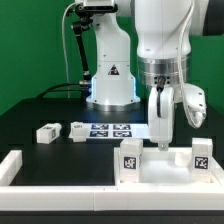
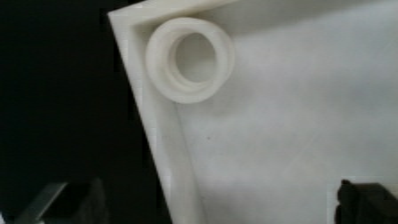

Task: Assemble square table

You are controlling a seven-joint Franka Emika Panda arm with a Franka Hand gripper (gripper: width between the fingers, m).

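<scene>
Over the black worktop (image 1: 50, 105), the tool (image 1: 160, 140) is hanging, spread wide, above the white plastic square tabletop (image 1: 165, 170) at the exterior view's right; I'd be straddling its raised rim squarely before squeezing.

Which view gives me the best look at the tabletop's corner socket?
Wrist view: the corner socket shows close up as a raised ring on the tabletop. The exterior view shows the tabletop small and from the side; the socket shows only as a short white cylinder there.
</scene>
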